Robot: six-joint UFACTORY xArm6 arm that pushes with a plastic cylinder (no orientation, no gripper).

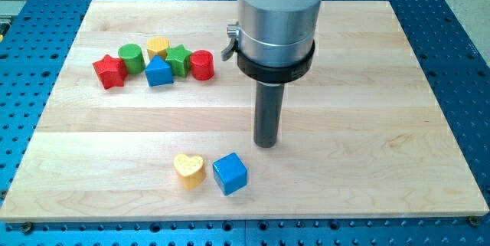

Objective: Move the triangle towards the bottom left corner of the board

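Camera view. A wooden board [367,85] is shown lying on a blue perforated table [467,85]. The rod is seen near the board's centre, with my tip [266,145] resting on bare wood; no jaws are fitted, so no jaw state can be given. The blue triangle [159,71] is found in the cluster at the view's upper left, flanked by a red star [109,71], a green cylinder [132,57], a yellow block [158,46], a green star [179,58] and a red cylinder [202,64]. Toward the view's bottom, a yellow heart [188,169] and a blue cube [230,173] are placed just beside each other, below and left of the tip, apart from it.
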